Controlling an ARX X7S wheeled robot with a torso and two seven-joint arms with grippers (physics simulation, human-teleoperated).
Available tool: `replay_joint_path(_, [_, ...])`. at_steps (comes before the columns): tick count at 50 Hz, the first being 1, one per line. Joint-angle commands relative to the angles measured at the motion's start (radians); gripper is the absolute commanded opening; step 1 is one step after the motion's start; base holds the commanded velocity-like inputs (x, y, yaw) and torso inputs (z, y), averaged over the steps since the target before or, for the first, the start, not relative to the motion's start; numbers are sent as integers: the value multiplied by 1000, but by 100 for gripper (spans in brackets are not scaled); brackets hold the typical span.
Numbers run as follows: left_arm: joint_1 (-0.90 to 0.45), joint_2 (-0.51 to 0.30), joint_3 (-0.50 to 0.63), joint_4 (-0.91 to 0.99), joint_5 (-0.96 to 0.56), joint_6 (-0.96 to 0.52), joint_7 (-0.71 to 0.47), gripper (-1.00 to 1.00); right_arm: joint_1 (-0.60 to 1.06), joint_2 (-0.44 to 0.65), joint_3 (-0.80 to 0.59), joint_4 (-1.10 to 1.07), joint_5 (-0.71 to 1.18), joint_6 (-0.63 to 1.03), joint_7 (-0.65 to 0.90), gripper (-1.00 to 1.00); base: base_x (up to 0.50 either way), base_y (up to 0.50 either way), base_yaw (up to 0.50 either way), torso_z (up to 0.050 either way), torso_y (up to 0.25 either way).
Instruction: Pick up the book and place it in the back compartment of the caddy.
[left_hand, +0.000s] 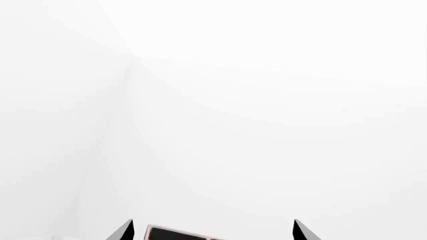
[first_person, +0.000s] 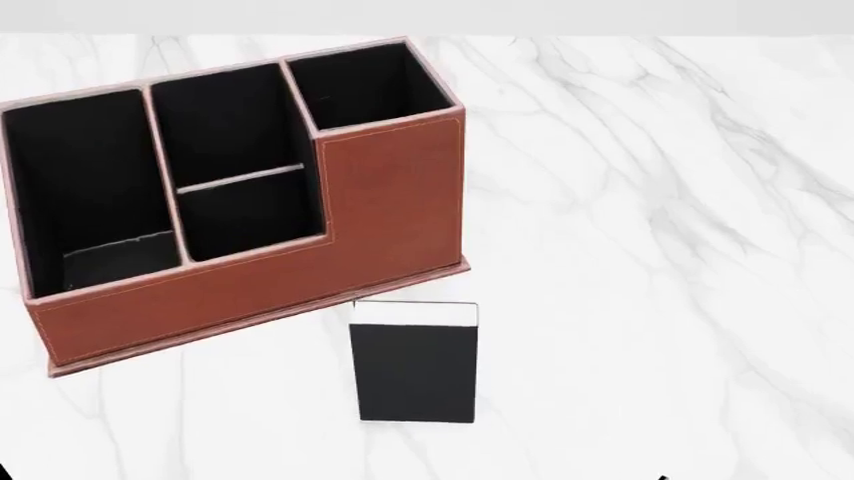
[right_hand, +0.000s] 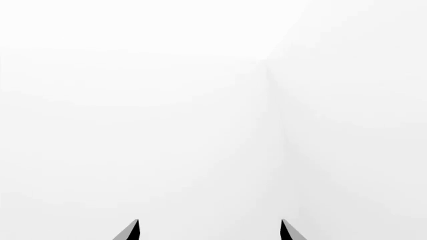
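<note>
Our left gripper (left_hand: 212, 231) and right gripper (right_hand: 209, 230) both have their fingers spread wide with nothing between them, pointed at blank white walls. The book (first_person: 414, 362) stands upright on the marble table (first_person: 667, 250), well clear of both, just beside the caddy (first_person: 227, 190), whose back compartment (first_person: 224, 125) holds nothing.
</note>
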Motion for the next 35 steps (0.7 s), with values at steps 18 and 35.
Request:
replay_joint_path(18, [1,-7,9,3,0,-1,-11,100,3,10,-11,4,-10,-7,17,100,150,0,0,0,0])
replay_joint_path(35, [2,-13,16,7,-3,-1,-15,100,4,17,-18,3,-7,-4,25,100,151,0,0,0,0])
